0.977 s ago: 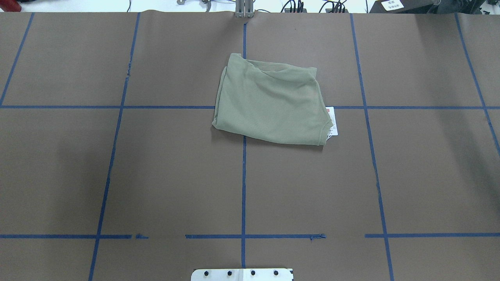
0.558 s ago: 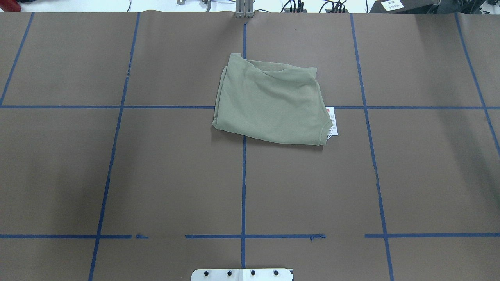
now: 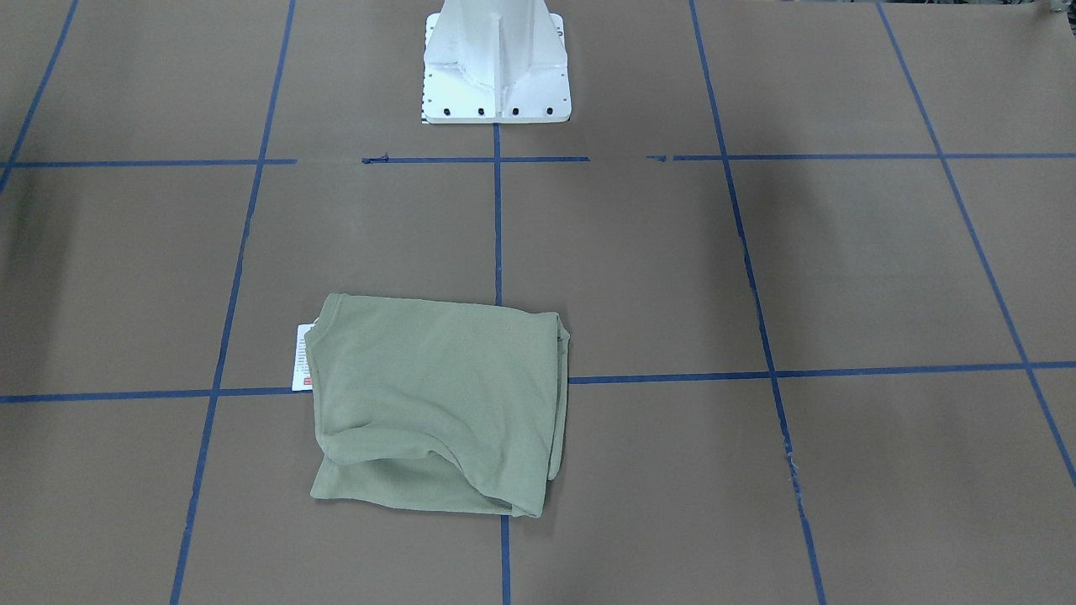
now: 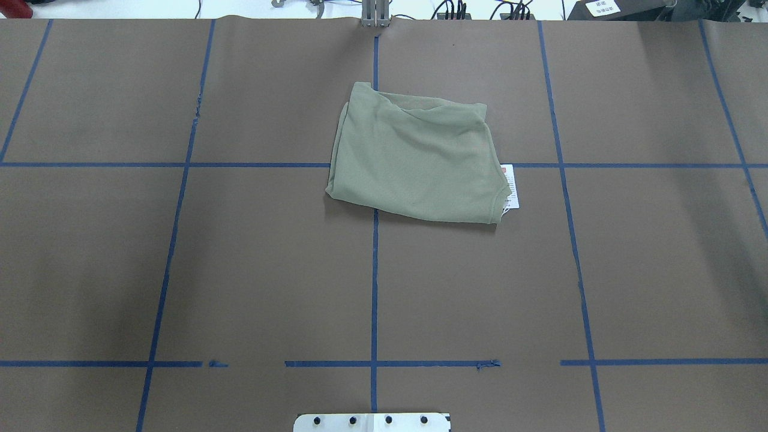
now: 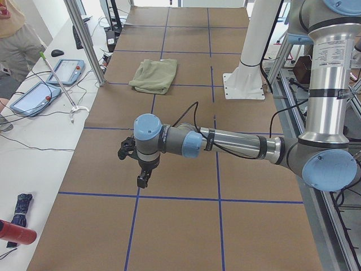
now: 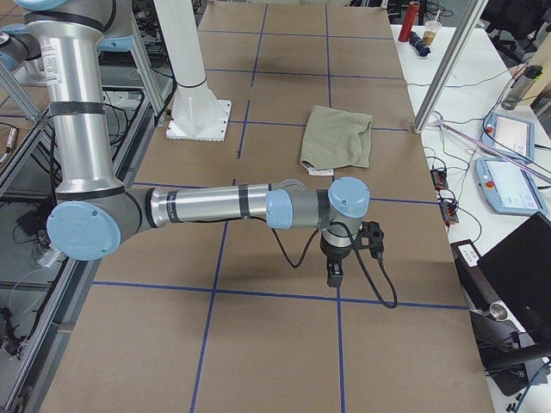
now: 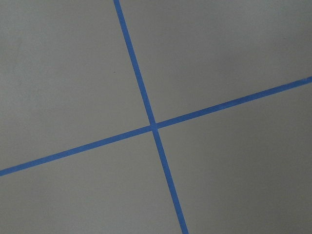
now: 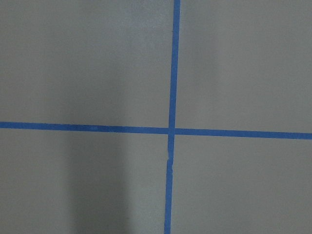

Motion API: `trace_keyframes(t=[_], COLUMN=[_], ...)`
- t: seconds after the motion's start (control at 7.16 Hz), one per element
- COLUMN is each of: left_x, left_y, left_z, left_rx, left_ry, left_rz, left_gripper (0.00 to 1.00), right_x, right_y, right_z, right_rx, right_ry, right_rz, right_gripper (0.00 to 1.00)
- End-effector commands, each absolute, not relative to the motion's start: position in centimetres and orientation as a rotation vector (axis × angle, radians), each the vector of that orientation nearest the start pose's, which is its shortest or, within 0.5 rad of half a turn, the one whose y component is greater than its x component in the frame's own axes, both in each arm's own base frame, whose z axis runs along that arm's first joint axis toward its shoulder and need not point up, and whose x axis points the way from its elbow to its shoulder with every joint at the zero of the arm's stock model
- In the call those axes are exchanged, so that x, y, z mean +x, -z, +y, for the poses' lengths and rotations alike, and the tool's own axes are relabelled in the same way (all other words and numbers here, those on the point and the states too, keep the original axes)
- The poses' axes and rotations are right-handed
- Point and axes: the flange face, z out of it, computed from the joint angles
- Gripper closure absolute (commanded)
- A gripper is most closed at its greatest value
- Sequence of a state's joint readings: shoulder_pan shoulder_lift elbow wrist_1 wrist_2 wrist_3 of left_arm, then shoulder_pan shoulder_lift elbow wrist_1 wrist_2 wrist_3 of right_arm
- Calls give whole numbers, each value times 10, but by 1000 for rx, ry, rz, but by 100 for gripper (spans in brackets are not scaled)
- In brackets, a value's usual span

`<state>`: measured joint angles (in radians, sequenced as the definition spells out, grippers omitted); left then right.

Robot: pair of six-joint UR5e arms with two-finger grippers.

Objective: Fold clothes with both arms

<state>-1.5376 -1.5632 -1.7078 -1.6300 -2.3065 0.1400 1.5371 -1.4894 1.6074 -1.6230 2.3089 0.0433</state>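
The olive-green shirt [image 4: 417,159] lies folded into a rough rectangle at the table's far middle, seen from the robot's side [image 3: 437,399]. Its white hang tag [image 4: 509,187] sticks out at its right edge. Neither arm touches it. The left arm [image 5: 225,144] reaches over the table's left end, and its gripper [image 5: 142,179] points down, far from the shirt [image 5: 154,75]. The right arm [image 6: 215,205] does the same at the right end with its gripper [image 6: 334,274]. I cannot tell whether either is open or shut. Both wrist views show only brown table and blue tape.
The white base pedestal [image 3: 496,63] stands at the robot's edge of the table. Blue tape lines [image 4: 374,288] grid the brown surface. A side bench holds tablets [image 5: 34,96] and cables, with an aluminium post [image 5: 84,39] and a person [image 5: 14,34] beside it.
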Motion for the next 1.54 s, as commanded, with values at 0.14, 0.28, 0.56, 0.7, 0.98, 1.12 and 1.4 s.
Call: trace_keyframes(t=[0.14, 0.28, 0.56, 0.7, 0.98, 1.12, 1.4], left_x=[-49, -50, -49, -50, -50, -50, -49], left_y=[-593, -588, -595, -596, -600, -603, -606], left_z=[-500, -500, -498, -497, -496, -496, -493], left_rx=[211, 220, 206, 205, 194, 189, 183], left_ry=[-233, -236, -232, -230, -225, -224, -223], left_rz=[721, 725, 725, 725, 725, 726, 726], left_gripper=[0, 0, 0, 0, 0, 0, 0], right_x=[48, 48, 47, 43, 39, 34, 32], right_y=[-613, -612, -613, -615, -620, -620, -621], right_z=[-524, -523, -521, -521, -512, -511, -511], right_rx=[24, 24, 21, 16, 4, 0, -3], right_ry=[10, 12, 14, 19, 24, 34, 37], right_rz=[-744, -744, -747, -747, -746, -746, -746], right_gripper=[0, 0, 0, 0, 0, 0, 0])
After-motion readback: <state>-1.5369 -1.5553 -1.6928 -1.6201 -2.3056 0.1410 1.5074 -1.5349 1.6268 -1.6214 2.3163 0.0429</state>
